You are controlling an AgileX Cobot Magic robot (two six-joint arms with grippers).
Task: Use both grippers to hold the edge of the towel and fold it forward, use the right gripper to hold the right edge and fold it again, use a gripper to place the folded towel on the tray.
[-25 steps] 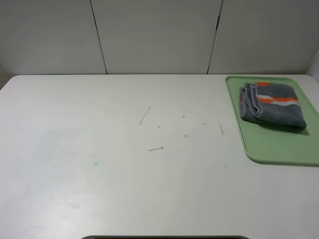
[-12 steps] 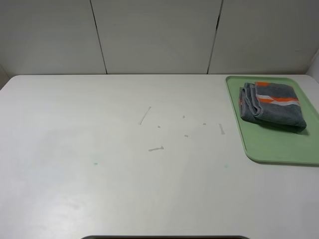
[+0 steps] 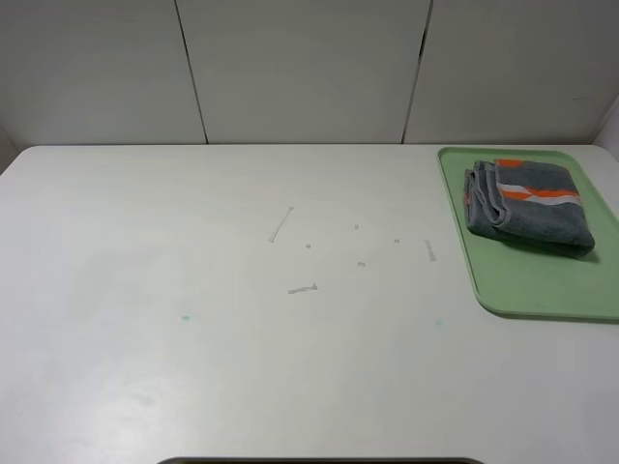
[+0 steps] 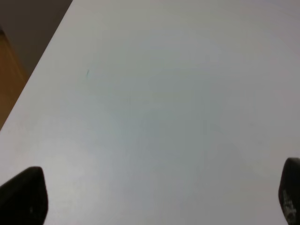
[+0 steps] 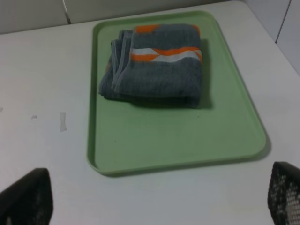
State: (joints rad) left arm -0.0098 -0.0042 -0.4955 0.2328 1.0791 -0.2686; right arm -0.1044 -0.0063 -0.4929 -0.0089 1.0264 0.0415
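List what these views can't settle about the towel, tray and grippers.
- Tray: right side cut off by the exterior high frame edge.
- Towel: inner layers and underside hidden by its own folds.
- Left gripper: only blurred fingertips at the left wrist frame corners; absent from the exterior view.
- Right gripper: likewise, tips cropped at the right wrist corners.
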